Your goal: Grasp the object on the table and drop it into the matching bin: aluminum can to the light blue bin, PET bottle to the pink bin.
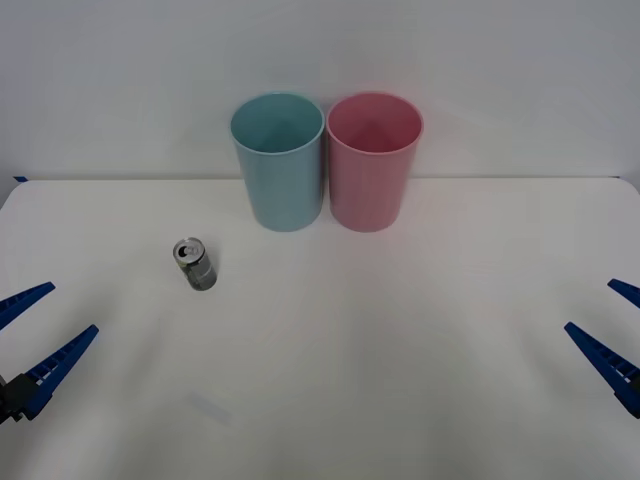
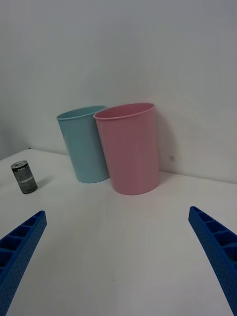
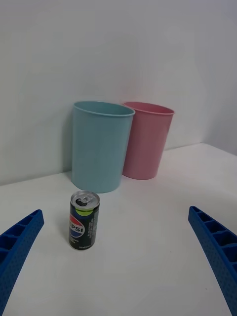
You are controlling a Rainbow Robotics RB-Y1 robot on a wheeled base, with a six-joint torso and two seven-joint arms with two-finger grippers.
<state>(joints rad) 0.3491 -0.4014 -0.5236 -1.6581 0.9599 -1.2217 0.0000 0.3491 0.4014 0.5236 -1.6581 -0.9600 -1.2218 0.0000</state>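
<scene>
While the small dark aluminum can (image 1: 194, 264) is standing upright on the white table (image 1: 400, 350), left of the light blue plastic bin (image 1: 279, 165), both grippers are waiting wide open; the left gripper (image 1: 38, 335), nearer, is probably needing to reach forward and close around it.

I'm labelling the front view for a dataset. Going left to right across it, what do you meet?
Left pincer → aluminum can → light blue bin → pink bin → right pincer, all on or over the white table.
</scene>
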